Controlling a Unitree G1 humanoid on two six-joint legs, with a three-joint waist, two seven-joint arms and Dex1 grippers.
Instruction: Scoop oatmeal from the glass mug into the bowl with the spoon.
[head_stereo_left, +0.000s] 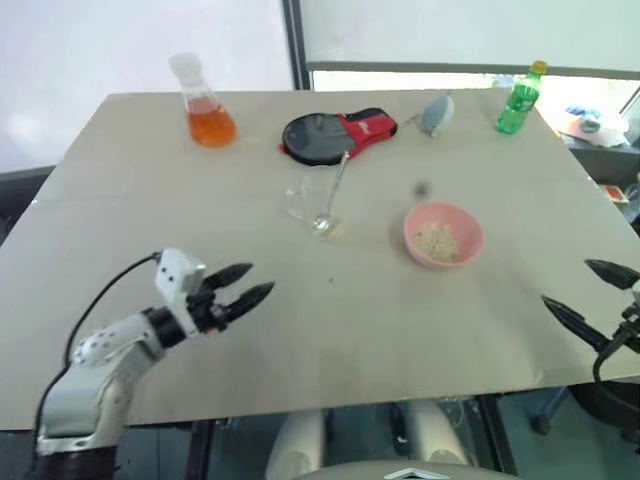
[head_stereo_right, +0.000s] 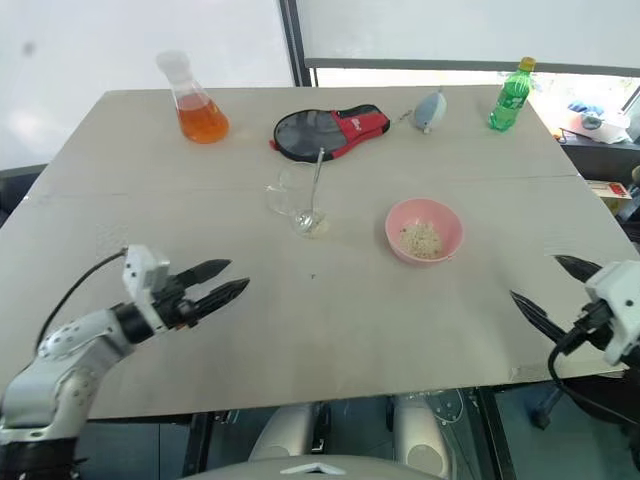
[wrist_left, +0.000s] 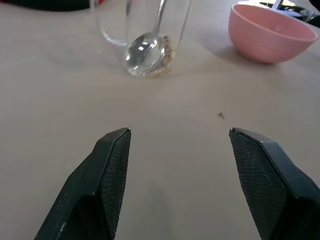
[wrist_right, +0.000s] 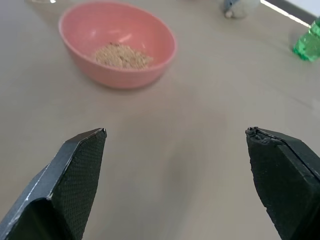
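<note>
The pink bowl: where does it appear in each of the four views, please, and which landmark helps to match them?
Left eye view: the pink bowl lies right of centre on the table.
Right eye view: just right of centre.
Left wrist view: upper right corner, beyond the fingers.
Right wrist view: upper left, oatmeal inside.
Shared landmark: the glass mug with the spoon, beside the bowl.
</note>
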